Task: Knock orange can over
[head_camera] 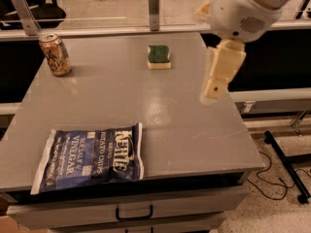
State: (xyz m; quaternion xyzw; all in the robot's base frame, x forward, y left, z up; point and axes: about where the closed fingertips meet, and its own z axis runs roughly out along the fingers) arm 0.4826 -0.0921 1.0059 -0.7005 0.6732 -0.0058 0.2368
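The shiny cylindrical orange can (55, 55) stands upright, upper left on the smooth grey table (194, 130). The cream gripper (211, 94) hangs right of centre; it is open.

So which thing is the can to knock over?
On the grey table, far from the robot's hand at the right, look in the far left corner. The orange can stands there: small, shiny, upright, unlike the flat blue chip bag and green sponge.
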